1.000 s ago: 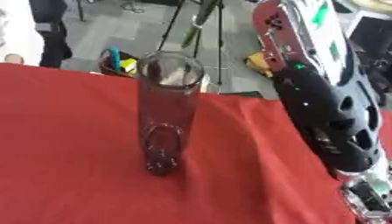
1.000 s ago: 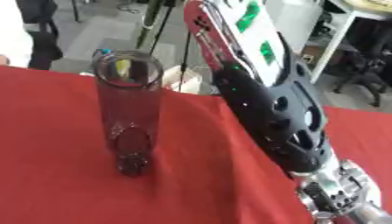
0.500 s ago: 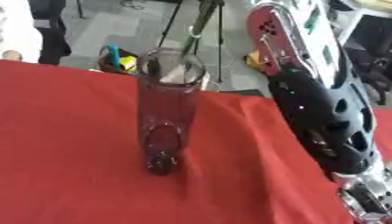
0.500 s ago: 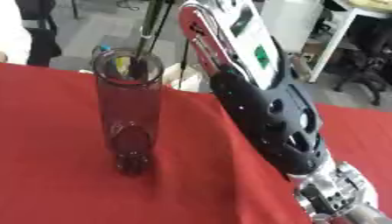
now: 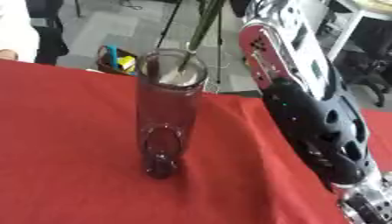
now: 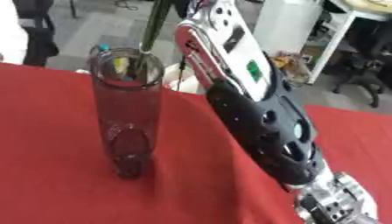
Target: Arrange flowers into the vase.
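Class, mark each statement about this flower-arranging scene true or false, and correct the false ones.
1. The glass vase stands upright on the red cloth. True.
2. The vase lies on its side. False: it is upright.
3. A green stem reaches down to the vase's mouth. True.
4. The cloth is blue. False: it is red.
5. The robot's arm comes in on the vase's left. False: it is to the vase's right.

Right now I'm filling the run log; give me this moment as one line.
vase: upright on red cloth | green stem: tip at vase mouth | right arm: beside vase | hands: out of view
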Tool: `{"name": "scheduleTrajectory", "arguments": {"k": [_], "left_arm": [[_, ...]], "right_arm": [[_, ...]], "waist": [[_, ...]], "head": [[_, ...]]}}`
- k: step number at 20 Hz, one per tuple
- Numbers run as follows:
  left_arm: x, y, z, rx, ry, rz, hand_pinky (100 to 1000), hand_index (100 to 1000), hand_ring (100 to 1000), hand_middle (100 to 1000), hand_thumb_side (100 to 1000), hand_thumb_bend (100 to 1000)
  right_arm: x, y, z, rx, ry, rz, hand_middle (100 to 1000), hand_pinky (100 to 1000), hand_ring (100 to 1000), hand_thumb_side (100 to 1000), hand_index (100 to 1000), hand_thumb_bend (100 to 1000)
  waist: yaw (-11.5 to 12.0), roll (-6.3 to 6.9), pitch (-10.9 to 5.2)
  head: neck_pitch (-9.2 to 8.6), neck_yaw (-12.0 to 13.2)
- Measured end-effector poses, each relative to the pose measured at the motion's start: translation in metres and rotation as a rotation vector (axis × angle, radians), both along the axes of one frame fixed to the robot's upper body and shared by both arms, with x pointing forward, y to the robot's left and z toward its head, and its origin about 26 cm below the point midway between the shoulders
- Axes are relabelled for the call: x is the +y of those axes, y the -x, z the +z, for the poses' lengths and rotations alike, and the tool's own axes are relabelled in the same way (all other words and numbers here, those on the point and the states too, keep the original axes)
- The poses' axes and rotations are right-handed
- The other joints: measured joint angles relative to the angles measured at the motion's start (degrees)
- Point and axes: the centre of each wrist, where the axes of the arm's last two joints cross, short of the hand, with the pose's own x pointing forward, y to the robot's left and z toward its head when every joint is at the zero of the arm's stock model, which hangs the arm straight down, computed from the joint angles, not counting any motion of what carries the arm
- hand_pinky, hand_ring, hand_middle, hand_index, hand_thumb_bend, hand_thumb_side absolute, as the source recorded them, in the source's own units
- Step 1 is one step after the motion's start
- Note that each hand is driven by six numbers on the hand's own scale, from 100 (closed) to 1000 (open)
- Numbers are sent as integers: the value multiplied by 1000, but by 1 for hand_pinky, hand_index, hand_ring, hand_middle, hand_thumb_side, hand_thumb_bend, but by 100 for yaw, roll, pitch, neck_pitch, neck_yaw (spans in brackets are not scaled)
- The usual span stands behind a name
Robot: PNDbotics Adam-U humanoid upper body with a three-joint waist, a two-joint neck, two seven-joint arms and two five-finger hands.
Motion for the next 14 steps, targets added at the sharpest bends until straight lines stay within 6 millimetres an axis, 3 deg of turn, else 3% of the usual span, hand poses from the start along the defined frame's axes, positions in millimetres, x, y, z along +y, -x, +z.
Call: {"name": "scheduleTrajectory", "arguments": {"k": [14], "left_arm": [[-1,0,0,0,-12,-8,834,896,930,886,1000,100]], "right_arm": [[-8,-11,0,9,-4,-23,100,100,100,520,100,100]], "waist": [[-19,-5,219]], "head": [[-273,-112]]}}
